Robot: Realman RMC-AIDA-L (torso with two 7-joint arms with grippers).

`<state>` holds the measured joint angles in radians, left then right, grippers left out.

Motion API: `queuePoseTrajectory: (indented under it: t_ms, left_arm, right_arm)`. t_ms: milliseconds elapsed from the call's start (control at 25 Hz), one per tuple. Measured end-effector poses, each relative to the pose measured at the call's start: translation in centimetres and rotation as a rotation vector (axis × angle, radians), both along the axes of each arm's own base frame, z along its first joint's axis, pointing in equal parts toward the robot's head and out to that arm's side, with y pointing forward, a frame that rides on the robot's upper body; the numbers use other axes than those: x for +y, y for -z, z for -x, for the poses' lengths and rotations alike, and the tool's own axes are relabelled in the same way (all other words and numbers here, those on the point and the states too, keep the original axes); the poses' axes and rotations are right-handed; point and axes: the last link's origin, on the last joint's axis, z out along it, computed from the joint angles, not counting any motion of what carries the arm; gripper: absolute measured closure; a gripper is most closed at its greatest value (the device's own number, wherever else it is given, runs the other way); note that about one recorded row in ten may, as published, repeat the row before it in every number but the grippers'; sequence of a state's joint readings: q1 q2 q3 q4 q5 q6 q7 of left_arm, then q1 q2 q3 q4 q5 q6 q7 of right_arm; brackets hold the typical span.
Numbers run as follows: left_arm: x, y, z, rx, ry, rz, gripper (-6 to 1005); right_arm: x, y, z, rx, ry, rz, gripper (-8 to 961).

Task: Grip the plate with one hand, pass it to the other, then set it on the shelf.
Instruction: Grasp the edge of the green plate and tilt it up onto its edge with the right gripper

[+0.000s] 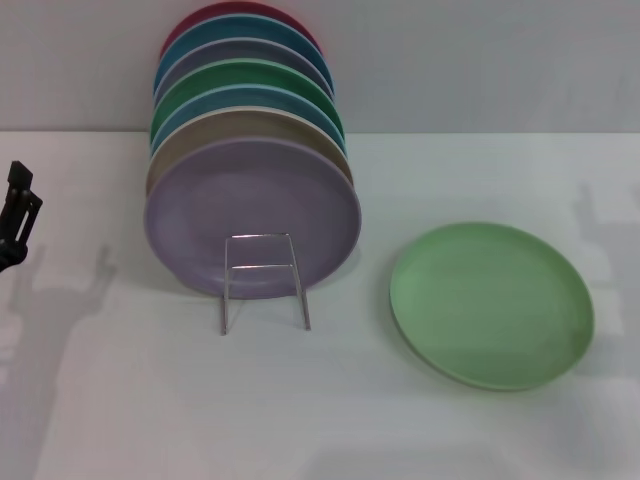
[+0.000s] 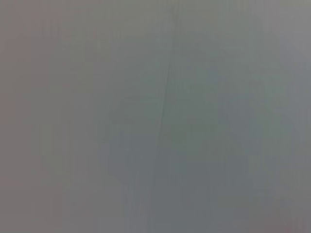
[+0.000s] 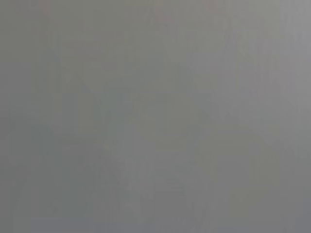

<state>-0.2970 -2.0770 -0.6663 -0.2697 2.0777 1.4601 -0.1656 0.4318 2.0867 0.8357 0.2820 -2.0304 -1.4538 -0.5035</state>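
Note:
The light mint-green plate lies flat on the white table, right of centre in the head view. The silver wire rack stands left of it, its small front loop showing below a row of upright plates. My left gripper shows only as a black part at the far left edge, well away from the plate and rack. My right gripper is out of view. Both wrist views show only plain grey, with no plate, rack or fingers.
Several plates stand upright in the rack: a lilac one in front, then beige, blue, dark green, purple, teal and red behind. A grey wall rises behind the white table.

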Motion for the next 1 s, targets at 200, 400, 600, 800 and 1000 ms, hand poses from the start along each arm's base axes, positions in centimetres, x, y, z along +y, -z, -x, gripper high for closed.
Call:
queuePoseTrajectory:
  t_ms: [200,400,600,800,1000]
  left_arm:
    - [-0.5,0.1,0.4,0.0,-0.013,0.005,170]
    - [-0.6,0.1,0.5,0.0,-0.013,0.005,170]
    - [-0.7,0.1,0.5,0.001,-0.015,0.01,170]
    - [-0.7,0.1,0.5,0.001,-0.013,0.009,170]
    - [-0.6,0.1,0.4,0.0,-0.011,0.01,170]
  right_arm:
    - [-0.3,1.1,0.4,0.153,0.032,0.051,251]
    - [1.0,2.4,0.7,0.237,0.089,0.18,251]
    - [2.2,2.2,1.4,0.345,0.144,0.307,252]
    - [3.4,1.4,2.1,0.412,0.197,0.416,252]
    - [3.9,0.4,2.9,0.433,0.266,0.535,252]
